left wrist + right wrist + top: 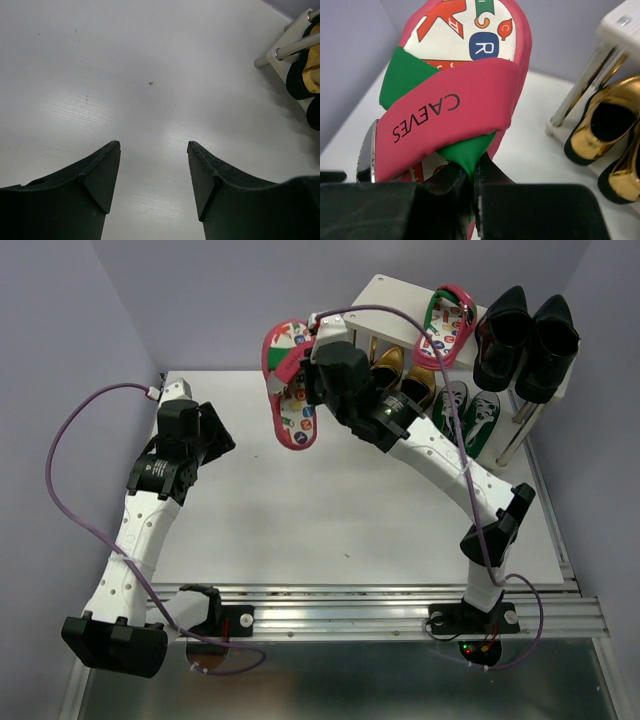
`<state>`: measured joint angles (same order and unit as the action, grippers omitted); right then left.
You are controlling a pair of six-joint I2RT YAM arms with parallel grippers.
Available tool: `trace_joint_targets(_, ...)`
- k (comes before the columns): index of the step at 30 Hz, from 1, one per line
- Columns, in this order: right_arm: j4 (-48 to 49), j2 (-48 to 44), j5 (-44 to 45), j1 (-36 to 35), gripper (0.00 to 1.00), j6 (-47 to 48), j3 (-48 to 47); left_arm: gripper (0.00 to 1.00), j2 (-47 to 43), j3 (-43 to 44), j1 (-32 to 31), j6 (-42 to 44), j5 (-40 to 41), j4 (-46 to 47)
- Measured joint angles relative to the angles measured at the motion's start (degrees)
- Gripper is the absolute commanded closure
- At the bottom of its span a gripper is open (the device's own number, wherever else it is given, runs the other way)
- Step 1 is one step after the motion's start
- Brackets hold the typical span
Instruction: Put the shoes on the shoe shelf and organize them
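Note:
My right gripper is shut on the green strap of a red-pink flip-flop and holds it in the air left of the shoe shelf. The other flip-flop and the black loafers sit on the shelf's cream top. The gold loafers and green sneakers sit under it. My left gripper is open and empty over the bare table at the left.
The white table top has a metal rail along its near edge. Purple walls stand close behind and at the left. The shelf's rod legs stand right of the held flip-flop.

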<state>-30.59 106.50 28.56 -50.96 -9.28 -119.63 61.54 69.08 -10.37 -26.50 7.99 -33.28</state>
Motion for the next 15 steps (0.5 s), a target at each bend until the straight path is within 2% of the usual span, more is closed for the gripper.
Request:
trace_joint_targets(3, 0.63, 0.13, 0.98, 1.73, 0.99, 1.55, -6.99, 0.33, -0.48, 0.04, 0.0, 0.11, 0.0, -0.09)
trace_joint_targets(7, 1.42, 1.14, 1.62, 7.67, 0.99, 1.49, -13.79, 0.33, -1.27, 0.04, 0.0, 0.15, 0.02, -0.42)
trace_joint_targets(12, 6.71, 0.59, 3.48, 14.8, 0.99, 0.68, -9.94, 0.34, -2.05, 0.15, 0.0, 0.59, 0.7, -0.79)
trace_joint_targets(15, 6.75, 0.9, 5.14, 17.07, 0.99, 0.39, -8.9, 0.34, -2.03, 0.28, 0.0, 0.68, 0.68, -0.92)
